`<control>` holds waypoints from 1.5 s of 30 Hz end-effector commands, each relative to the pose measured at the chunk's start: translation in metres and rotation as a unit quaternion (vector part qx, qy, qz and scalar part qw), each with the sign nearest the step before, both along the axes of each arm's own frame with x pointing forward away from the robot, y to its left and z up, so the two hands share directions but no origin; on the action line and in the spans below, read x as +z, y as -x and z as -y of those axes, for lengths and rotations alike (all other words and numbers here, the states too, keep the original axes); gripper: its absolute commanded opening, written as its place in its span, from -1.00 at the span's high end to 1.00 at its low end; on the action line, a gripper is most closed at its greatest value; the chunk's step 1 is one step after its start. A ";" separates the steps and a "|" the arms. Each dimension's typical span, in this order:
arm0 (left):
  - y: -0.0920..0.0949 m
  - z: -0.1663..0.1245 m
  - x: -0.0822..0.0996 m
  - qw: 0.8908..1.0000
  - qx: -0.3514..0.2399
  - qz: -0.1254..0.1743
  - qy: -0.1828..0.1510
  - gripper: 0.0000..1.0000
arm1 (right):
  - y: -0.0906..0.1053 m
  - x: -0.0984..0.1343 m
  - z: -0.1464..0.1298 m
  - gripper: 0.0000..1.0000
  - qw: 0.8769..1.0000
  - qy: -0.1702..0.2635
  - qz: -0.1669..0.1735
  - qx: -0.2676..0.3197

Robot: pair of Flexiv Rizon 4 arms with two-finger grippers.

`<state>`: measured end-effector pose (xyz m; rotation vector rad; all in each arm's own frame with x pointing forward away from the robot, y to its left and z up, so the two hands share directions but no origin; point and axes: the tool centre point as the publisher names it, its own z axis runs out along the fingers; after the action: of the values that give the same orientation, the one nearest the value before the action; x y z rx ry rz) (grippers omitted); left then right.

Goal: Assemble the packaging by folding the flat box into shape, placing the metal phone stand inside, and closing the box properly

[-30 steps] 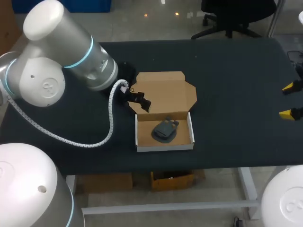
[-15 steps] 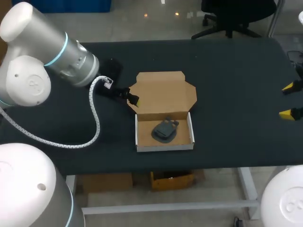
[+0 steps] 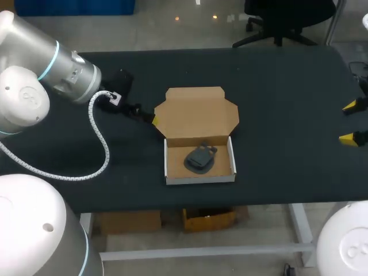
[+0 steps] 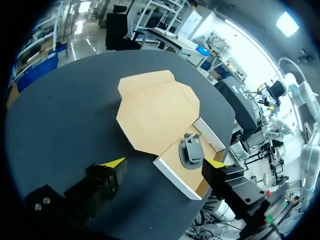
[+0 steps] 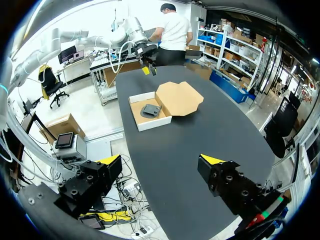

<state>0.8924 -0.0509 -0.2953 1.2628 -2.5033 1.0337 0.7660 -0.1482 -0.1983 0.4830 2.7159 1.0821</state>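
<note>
2 tools spread: left tool (image 4: 164,163) beside box (image 3: 198,112) lid's edge, right tool (image 3: 352,122) well apart.

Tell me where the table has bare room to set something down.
Widest bare stretch: the table between the box and the right gripper. Also free beyond the open lid. Crowded beside the lid, where the left gripper hovers.

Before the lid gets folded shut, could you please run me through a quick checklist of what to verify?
1. Phone stand sits inside the box tray: ok.
2. Lid lies open and flat with nothing on it: ok.
3. Left gripper open and empty, at the lid's left edge: ok.
4. Right gripper open, well away from the box: ok.
5. Stand low enough for the lid to close over it: cannot tell.
</note>
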 end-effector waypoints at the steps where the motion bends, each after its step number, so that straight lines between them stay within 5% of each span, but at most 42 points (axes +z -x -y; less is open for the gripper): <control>1: -0.007 -0.001 -0.004 1.000 -0.012 -0.010 0.014 -1.00 | 0.001 0.000 0.000 -1.00 1.000 -0.001 0.001 0.000; 16: -0.008 -0.004 -0.003 1.000 -0.011 -0.008 0.019 -1.00 | 0.001 0.000 0.000 -1.00 1.000 -0.001 0.001 0.000; 25: -0.013 -0.009 0.003 0.998 -0.028 0.005 0.050 -1.00 | 0.001 0.000 0.000 -1.00 1.000 -0.001 0.001 0.000; 45: -0.041 -0.010 -0.017 0.994 -0.036 -0.036 0.098 -1.00 | 0.000 0.000 0.000 -1.00 1.000 -0.001 0.001 0.001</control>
<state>0.9244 -0.0392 -0.3067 1.1470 -2.3258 1.1679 0.7663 -0.1483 -0.1985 0.4814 2.7159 1.0825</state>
